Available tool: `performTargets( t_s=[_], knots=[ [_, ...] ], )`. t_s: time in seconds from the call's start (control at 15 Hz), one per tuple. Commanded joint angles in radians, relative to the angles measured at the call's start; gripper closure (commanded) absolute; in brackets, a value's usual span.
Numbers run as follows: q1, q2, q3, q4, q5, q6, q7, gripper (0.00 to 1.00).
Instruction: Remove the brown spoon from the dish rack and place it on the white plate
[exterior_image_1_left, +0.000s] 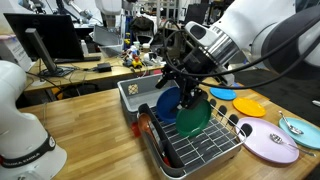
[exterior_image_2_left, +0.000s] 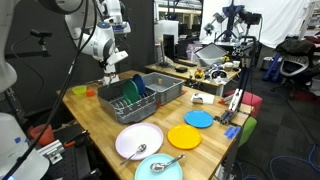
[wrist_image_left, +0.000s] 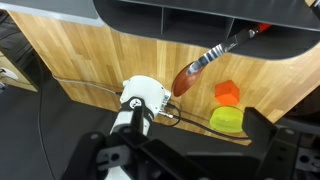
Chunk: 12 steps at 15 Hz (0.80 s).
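Note:
The brown spoon (wrist_image_left: 196, 68) shows in the wrist view, slanting out past a dark edge at the top, bowl end low over the wooden table. The dish rack (exterior_image_1_left: 205, 150) (exterior_image_2_left: 118, 106) holds a blue plate (exterior_image_1_left: 168, 101) and a green plate (exterior_image_1_left: 191, 117) upright. My gripper (exterior_image_1_left: 186, 98) (exterior_image_2_left: 113, 68) (wrist_image_left: 190, 142) hovers just above the rack, open and empty, fingers wide apart. The pink plate (exterior_image_1_left: 268, 146) (exterior_image_2_left: 128, 146) lies flat on the table beyond the rack with a metal spoon (exterior_image_2_left: 140, 151) on it.
A grey bin (exterior_image_1_left: 133, 92) (exterior_image_2_left: 166, 90) stands against the rack. A yellow plate (exterior_image_2_left: 185, 137), a flat blue plate (exterior_image_2_left: 198, 118) and a teal-rimmed plate (exterior_image_2_left: 150, 172) lie near the pink plate. An orange block (wrist_image_left: 228, 93) and a green cup (wrist_image_left: 228, 120) sit near the robot base (wrist_image_left: 140, 98).

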Motion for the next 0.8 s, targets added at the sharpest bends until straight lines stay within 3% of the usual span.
performTargets(
  t_s=[0.0, 0.2, 0.73],
  knots=[
    [0.015, -0.018, -0.011, -0.002, 0.055, 0.009, -0.039, 0.00],
    [0.061, 0.003, -0.037, 0.033, 0.072, -0.006, -0.055, 0.00],
    [0.281, 0.088, -0.170, 0.219, 0.147, -0.128, -0.151, 0.00]
  ],
)
